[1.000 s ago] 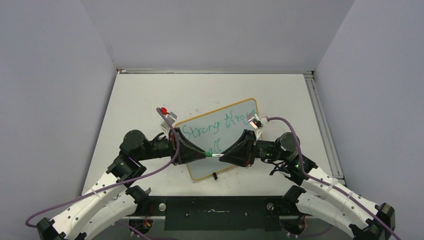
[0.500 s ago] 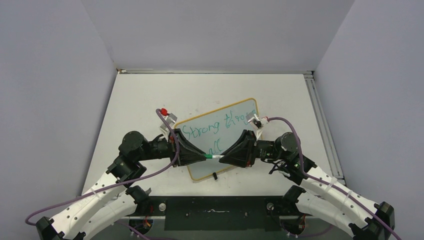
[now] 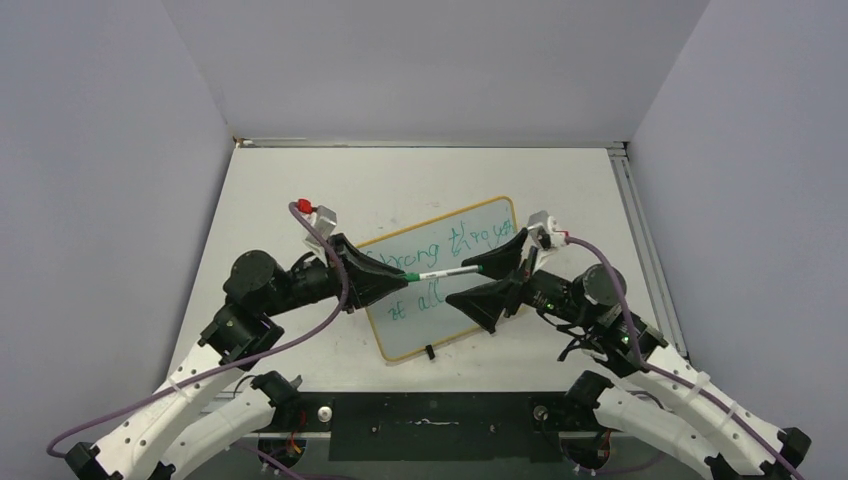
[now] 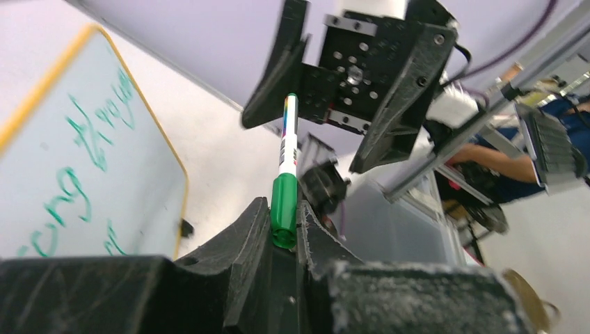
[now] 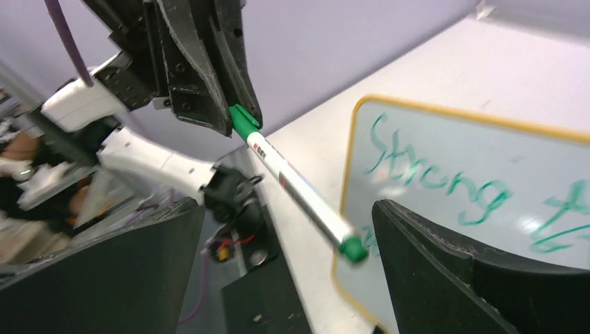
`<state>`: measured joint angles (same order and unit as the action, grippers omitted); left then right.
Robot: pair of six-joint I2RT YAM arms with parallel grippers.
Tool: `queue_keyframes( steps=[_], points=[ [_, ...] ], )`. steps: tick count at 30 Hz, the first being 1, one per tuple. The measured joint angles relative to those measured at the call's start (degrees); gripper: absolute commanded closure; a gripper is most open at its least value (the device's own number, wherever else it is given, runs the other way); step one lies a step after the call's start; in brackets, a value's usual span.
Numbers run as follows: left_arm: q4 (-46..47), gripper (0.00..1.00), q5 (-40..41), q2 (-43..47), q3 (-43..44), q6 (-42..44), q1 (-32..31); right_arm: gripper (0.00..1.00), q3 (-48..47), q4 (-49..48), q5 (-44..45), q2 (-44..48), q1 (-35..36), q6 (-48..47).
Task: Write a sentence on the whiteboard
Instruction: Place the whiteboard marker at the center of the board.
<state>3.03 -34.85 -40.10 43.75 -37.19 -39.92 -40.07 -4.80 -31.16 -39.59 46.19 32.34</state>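
Right claw (image 3: 468,281) has sprung wide, letting go of the marker (image 3: 445,271); left claw (image 3: 400,282) pinches its green end, shaft pointing toward 3 o'clock between the right's jaws.

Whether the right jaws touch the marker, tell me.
Apart. Right wrist view: the marker ends inside the right gripper, its jaws wide open, gaps both sides.

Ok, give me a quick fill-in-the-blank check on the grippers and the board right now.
The left gripper is ___ on one end of the marker.
The right gripper stands ___ around the marker's other end.
The sentence on the whiteboard begins with the word ___.
Missing words: shut, open, Strong.
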Motion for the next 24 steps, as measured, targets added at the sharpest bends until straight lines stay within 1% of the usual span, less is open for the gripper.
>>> queue_keyframes(
  steps=[2,3,6,10,13,16,18,21,24],
  points=[
    [-0.9,1.0,3.0,0.5,2.3,1.6,0.8,0.08,-2.3,2.5,4.9,2.5,0.0,-2.8],
    [-2.1,1.0,5.1,0.9,3.6,2.5,1.0,0.1,-3.3,3.1,7.4,3.7,0.0,-4.3],
    [-6.9,1.0,14.8,2.5,7.8,6.0,1.3,0.1,-5.1,3.6,15.6,7.4,0.0,-8.4],
    [-15.4,1.0,31.7,2.9,13.7,9.4,2.6,0.1,-6.5,3.6,26.1,8.6,0.0,-13.5],
    [-20.0,1.0,45.8,1.5,15.2,10.3,4.3,0.1,-7.8,4.7,36.0,5.6,0.0,-17.8],
    [-23.0,1.0,57.2,0.9,10.2,8.9,6.6,0.1,-9.2,5.9,45.9,0.7,0.0,-20.6],
    [-24.4,1.0,63.1,1.6,3.6,6.2,8.1,0.1,-9.7,6.2,53.0,-2.1,0.0,-21.4],
    [-26.0,1.0,67.8,2.2,-5.4,1.9,8.7,0.1,-9.7,7.2,63.6,-6.2,0.0,-21.2],
    [-26.5,1.0,70.4,2.0,-12.0,-2.9,8.7,0.1,-9.7,8.7,71.9,-9.2,-0.9,-20.8]
  ],
)
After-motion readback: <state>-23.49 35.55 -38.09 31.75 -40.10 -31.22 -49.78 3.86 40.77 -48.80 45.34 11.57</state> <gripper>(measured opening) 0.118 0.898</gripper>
